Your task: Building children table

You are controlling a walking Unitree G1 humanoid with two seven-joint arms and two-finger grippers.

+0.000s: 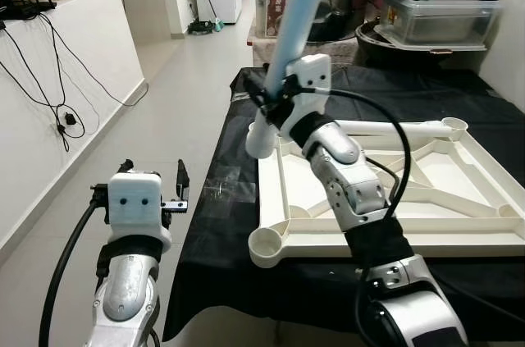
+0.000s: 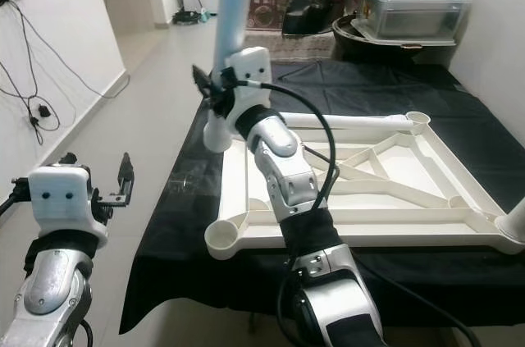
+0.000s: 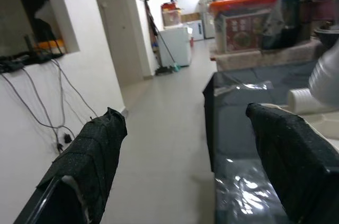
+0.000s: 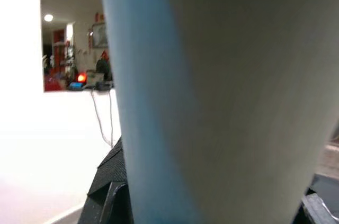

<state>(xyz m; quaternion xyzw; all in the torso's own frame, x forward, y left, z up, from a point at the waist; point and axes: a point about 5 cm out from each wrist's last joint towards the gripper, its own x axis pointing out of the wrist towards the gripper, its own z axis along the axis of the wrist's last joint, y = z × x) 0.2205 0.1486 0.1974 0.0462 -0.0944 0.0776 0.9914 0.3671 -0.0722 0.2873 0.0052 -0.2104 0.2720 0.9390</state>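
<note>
A: Your right hand [image 1: 271, 94] is clamped around the light blue table leg [image 1: 297, 11], low on the shaft, holding it nearly upright and tilted a little away from you, over the far-left corner of the upturned white tabletop [image 1: 459, 224].

B: Why there? I'd say you're lining the leg's white foot [image 1: 260, 138] up with that corner's socket. The grip sits low so you can steer the end in.

A: And the frame lies underside up so the sockets face you. The near-left socket [image 1: 269, 246] sits bare, a job not yet done.

B: Your left hand [image 1: 176, 191] hangs off to the side over the floor, fingers spread, carrying nothing.

A: The surface [image 1: 217, 224] wears a black cloth, with the frame at its near edge.

B: Around you: pale tiled floor [image 1: 176, 93], a white wall with dangling black cables [image 1: 57, 109], and lidded storage tubs [image 1: 439, 15] stacked beyond.
</note>
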